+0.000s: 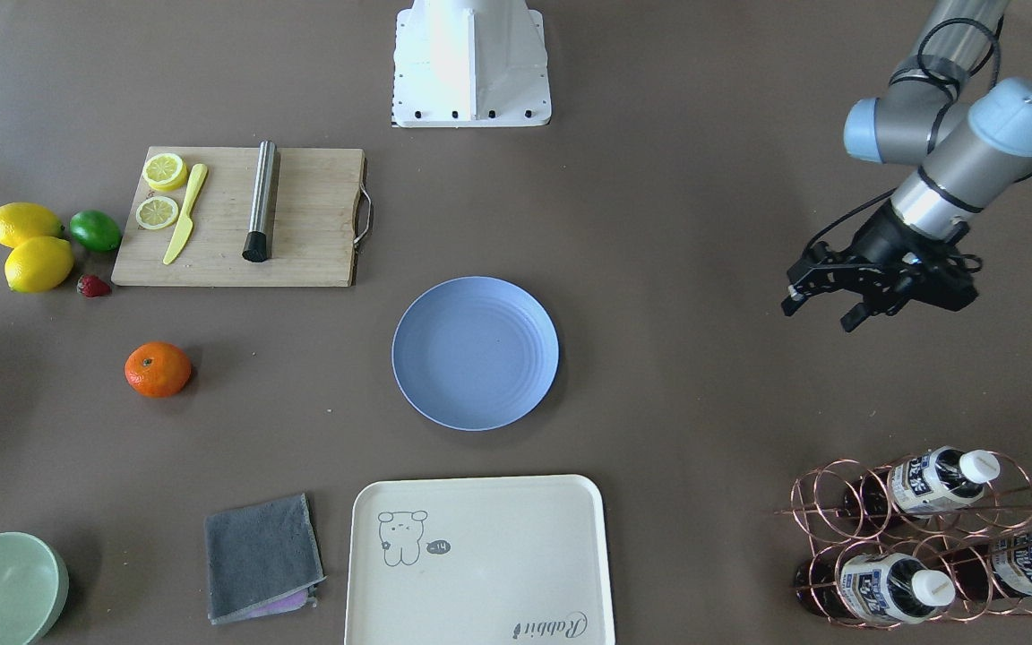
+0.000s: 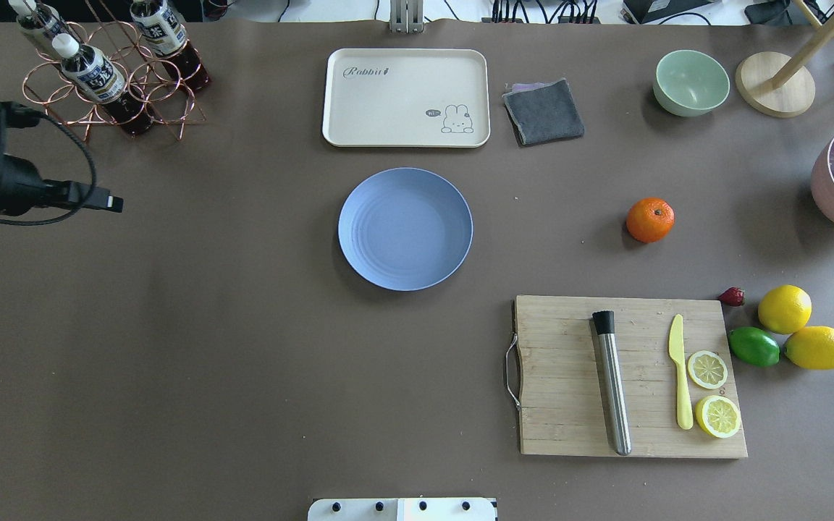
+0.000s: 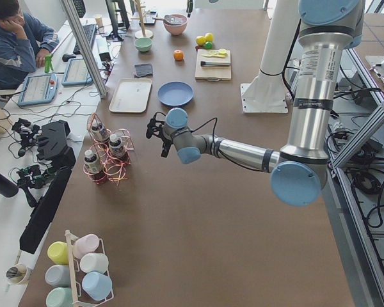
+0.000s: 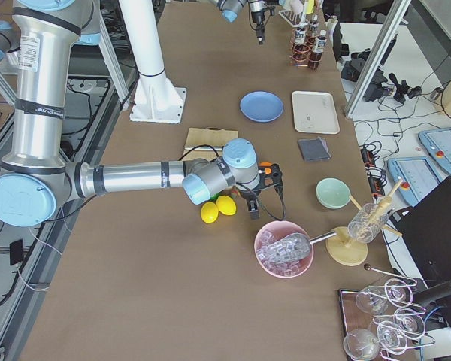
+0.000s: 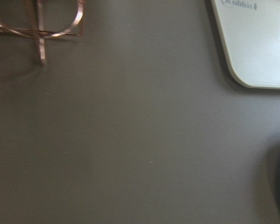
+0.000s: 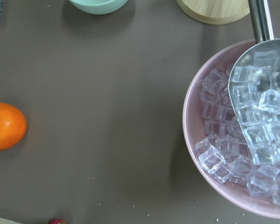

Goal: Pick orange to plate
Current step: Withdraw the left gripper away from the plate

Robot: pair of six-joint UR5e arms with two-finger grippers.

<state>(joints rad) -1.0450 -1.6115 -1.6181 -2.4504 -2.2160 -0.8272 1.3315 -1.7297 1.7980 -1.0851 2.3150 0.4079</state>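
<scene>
Now, front camera, counts: one orange (image 1: 158,369), one plate (image 1: 476,352), two whole lemons (image 1: 25,224), one lime (image 1: 95,230), two lemon slices (image 1: 165,171), one strawberry (image 1: 93,286), one knife (image 1: 186,215), one metal rod (image 1: 262,202), one board (image 1: 310,224), one tray (image 1: 480,573), one cloth (image 1: 261,555), one green bowl (image 1: 1,587), three bottles (image 1: 933,481) in one wire rack (image 1: 803,512).
Front camera, orange: round, bright, tiny green stem dot; sits on the worktop (image 1: 704,179), well apart from the plate, near the strawberry.
Front camera, left hand (image 1: 819,316): fingers spread apart, above the worktop.
Overhead camera, plate: blue, faintly ringed, between tray and board.
Right-side camera, right hand (image 4: 263,197): hangs by the orange; fingers spread.
Right wrist camera: orange cut off at the left edge; one pink bowl (image 6: 192,126) of ice cubes (image 6: 252,140) with one scoop (image 6: 260,21).
Left wrist camera: tray corner, rack wire.
</scene>
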